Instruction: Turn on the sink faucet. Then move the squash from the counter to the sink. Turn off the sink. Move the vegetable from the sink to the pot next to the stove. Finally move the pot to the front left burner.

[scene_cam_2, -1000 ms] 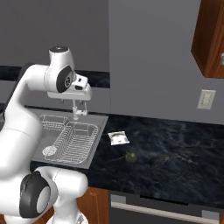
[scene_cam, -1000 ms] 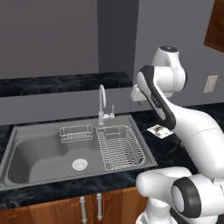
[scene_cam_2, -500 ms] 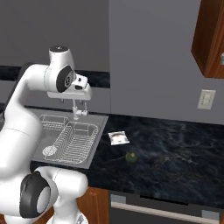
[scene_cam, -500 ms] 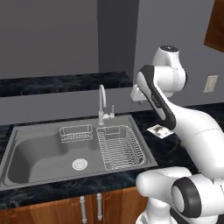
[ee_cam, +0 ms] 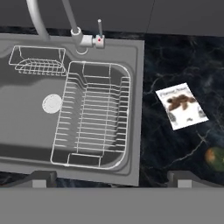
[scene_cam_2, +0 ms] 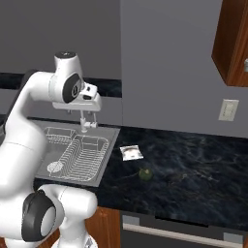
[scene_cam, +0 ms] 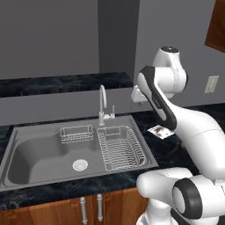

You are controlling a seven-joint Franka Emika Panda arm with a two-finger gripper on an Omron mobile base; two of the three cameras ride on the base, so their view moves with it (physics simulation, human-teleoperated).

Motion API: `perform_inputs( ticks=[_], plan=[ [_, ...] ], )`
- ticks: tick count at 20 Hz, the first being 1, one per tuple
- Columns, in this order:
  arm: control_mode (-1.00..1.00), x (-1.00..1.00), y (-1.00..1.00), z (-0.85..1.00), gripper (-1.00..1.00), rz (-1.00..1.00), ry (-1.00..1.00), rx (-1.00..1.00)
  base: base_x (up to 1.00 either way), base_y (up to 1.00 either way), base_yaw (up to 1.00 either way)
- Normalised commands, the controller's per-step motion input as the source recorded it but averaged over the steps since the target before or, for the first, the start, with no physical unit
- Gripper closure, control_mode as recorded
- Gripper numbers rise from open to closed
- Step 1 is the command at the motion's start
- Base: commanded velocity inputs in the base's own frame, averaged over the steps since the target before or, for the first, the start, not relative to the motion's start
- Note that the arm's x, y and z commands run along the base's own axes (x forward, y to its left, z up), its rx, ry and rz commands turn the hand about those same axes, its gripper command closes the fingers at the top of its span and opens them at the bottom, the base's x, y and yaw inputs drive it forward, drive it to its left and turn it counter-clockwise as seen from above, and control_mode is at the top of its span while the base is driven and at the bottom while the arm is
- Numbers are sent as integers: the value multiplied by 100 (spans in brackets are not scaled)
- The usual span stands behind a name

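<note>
The two-finger tool stands with its jaws spread wide and holds nothing, suspended above the right part of the wide rectangular grey steel sink. Below it, a wire dish rack lies in the right of the basin, a round drain sits to its left, and the thin silver gooseneck faucet with its small lever handle rises at the rear rim. On the black white-veined marble tabletop to the right of the sink lies a white printed packet, and the small round dark green squash rests near that packet, further toward the front edge and well apart from the tool.
</note>
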Motion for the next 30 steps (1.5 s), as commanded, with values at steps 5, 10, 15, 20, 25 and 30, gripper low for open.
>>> perform_inputs(
  ticks=[5, 10, 15, 20, 25, 30],
  plan=[
    [-100, 51, -19, -62, -100, 7, -2, 6, 0, 0, 0],
    [-100, 46, -33, -56, -100, 20, -9, 15, 0, 0, 0],
    [-100, 8, -10, -16, -100, 19, -21, 12, 0, 0, 0],
    [-100, 21, 25, -14, -100, 26, -22, 2, 0, 0, 0],
    [-100, 27, 14, -19, -100, 13, -7, 0, 0, 0, 0],
    [-100, 24, 0, -21, -100, 16, 0, 0, 0, 0, 0]
  ],
)
